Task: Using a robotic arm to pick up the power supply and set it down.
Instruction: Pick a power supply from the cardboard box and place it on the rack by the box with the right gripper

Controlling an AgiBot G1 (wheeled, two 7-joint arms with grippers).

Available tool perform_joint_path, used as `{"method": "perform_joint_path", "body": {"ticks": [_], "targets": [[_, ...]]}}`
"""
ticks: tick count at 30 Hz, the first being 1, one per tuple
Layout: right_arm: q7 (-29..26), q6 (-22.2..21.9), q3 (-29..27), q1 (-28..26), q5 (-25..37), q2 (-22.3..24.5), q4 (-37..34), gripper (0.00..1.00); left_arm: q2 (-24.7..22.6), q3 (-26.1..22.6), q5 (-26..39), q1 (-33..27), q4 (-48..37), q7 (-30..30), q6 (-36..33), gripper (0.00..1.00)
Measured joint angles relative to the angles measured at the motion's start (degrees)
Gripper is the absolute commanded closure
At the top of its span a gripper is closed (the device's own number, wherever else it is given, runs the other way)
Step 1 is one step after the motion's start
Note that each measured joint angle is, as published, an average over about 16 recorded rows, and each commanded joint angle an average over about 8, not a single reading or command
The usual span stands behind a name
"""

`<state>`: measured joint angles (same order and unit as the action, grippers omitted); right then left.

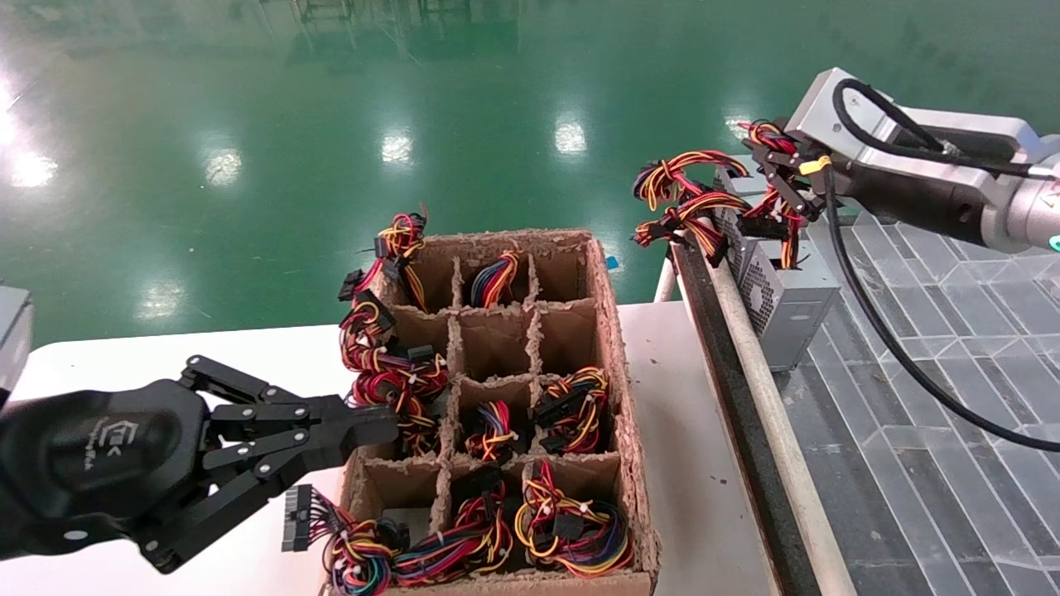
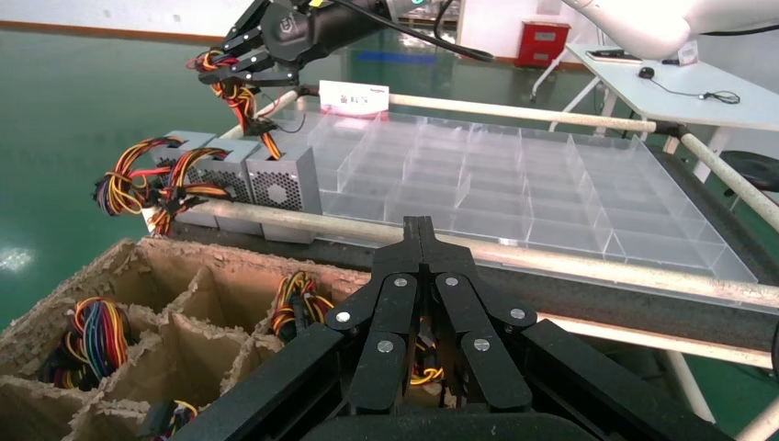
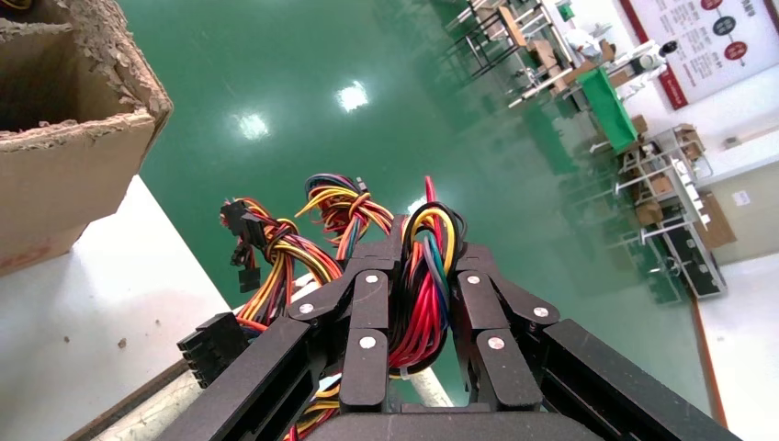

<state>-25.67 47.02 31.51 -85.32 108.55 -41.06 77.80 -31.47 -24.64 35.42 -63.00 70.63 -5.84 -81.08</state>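
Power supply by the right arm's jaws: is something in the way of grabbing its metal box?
Yes. The right gripper is shut on the red wire bundle, not the box. That bundle sits between its jaws and the power supply below.

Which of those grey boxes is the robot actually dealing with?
Look at the clear divided tray right of the cardboard box. Three grey boxes line its edge; the power supply is nearest the robot, its red wire bundle pinched in the right gripper.
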Motion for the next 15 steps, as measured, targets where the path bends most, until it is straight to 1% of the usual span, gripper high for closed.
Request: {"method": "perform_joint_path", "body": {"ticks": [8, 15], "targets": [[-3.37, 2.28, 0.66, -0.79, 1.96, -0.37, 0.04, 0.0, 0.0, 0.0, 0.0, 0.0, 0.0, 0.0, 0.0, 1.0], [-6.48, 4.54, 0.72, -1.43, 2.22, -0.12, 0.07, 0.0, 0.0, 0.0, 0.0, 0.0, 0.0, 0.0, 0.0, 1.0]]}}
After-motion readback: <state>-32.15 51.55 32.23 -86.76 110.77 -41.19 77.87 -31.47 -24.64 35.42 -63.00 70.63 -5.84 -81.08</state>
